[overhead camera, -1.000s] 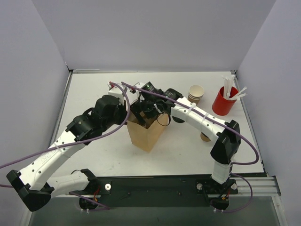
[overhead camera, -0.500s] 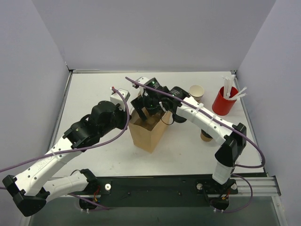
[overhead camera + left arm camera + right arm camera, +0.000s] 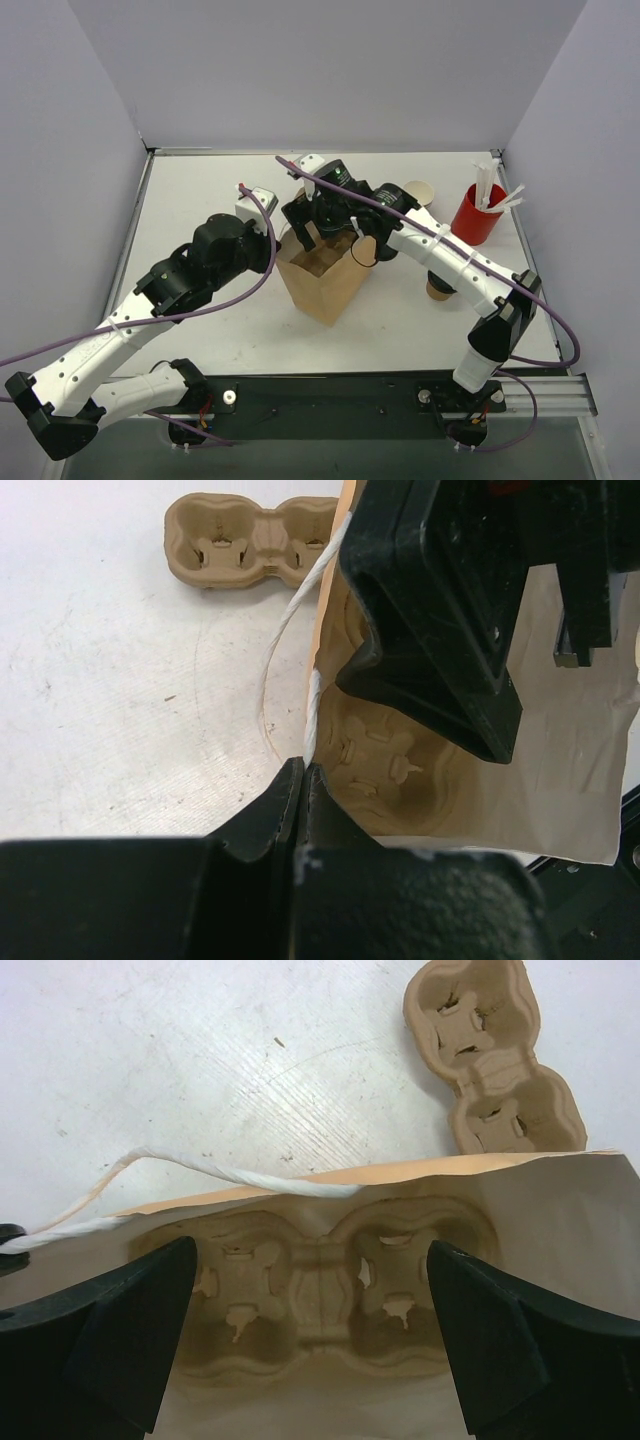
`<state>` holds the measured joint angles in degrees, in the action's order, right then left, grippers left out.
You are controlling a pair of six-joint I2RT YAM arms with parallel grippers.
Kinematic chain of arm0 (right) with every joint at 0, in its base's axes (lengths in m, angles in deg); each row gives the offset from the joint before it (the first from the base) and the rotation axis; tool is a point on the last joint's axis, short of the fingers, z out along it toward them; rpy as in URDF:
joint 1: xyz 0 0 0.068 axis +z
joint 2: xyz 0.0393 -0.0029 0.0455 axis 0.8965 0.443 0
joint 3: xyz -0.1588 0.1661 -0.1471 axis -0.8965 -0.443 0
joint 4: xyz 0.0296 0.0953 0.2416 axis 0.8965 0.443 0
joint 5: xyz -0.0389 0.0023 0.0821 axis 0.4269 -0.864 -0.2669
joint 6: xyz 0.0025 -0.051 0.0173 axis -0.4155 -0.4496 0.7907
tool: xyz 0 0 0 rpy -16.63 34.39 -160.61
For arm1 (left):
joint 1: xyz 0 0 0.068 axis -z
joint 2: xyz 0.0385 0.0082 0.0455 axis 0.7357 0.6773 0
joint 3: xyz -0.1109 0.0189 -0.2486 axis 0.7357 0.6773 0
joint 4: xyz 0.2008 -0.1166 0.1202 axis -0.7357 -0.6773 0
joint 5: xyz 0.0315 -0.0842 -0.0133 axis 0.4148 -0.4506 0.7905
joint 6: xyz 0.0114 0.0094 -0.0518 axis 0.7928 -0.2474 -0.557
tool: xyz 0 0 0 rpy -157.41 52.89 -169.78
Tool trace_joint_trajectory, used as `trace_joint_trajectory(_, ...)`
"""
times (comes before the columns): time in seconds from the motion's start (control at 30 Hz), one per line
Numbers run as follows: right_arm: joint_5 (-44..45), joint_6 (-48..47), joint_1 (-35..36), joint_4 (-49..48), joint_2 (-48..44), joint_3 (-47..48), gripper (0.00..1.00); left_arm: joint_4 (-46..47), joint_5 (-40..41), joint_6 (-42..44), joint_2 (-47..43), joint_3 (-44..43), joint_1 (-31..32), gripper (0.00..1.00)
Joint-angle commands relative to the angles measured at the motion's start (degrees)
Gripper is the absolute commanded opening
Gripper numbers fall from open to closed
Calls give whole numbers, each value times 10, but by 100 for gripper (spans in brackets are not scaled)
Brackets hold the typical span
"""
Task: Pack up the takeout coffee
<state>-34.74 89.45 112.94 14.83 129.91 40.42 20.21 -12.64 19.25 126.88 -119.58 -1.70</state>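
Observation:
The brown paper bag [image 3: 325, 285] stands open mid-table. My left gripper [image 3: 281, 260] is shut on its left rim beside the white twisted handle [image 3: 300, 610], jaws pinched together in the left wrist view [image 3: 303, 772]. My right gripper [image 3: 318, 236] is open and empty just above the bag's mouth [image 3: 312, 1252]. A pulp cup carrier [image 3: 320, 1290] lies at the bottom of the bag. A kraft-tan cup with a cream inside [image 3: 420, 191] stands back right, partly behind the right arm. Another tan cup [image 3: 437, 290] sits under the right forearm.
A second pulp carrier [image 3: 255, 540] lies on the table behind the bag, also in the right wrist view [image 3: 490, 1060]. A red cup with white sticks [image 3: 477, 217] stands at the back right. Grey walls close in the table [image 3: 200, 200] on three sides.
My right gripper has risen out of the bag and moved back, open and empty. The bag has shifted slightly right. My left gripper keeps its hold on the rim.

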Motion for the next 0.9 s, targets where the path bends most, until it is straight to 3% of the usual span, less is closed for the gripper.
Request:
trace_joint_trajectory(0.0,-20,24,2,-7,-8,38,92,55,-6,-7,-10,3,7,0)
trace_joint_trajectory(0.3,14,113,-15,-161,-64,-58,92,46,6,-4,-11,5,11,0)
trace_joint_trajectory(0.57,-63,233,-86,-346,-143,-194,94,25,16,-3,-16,5,12,0)
trace_joint_trajectory(0.87,-65,295,-82,-487,-155,-253,96,33,3,-7,-17,8,13,0)
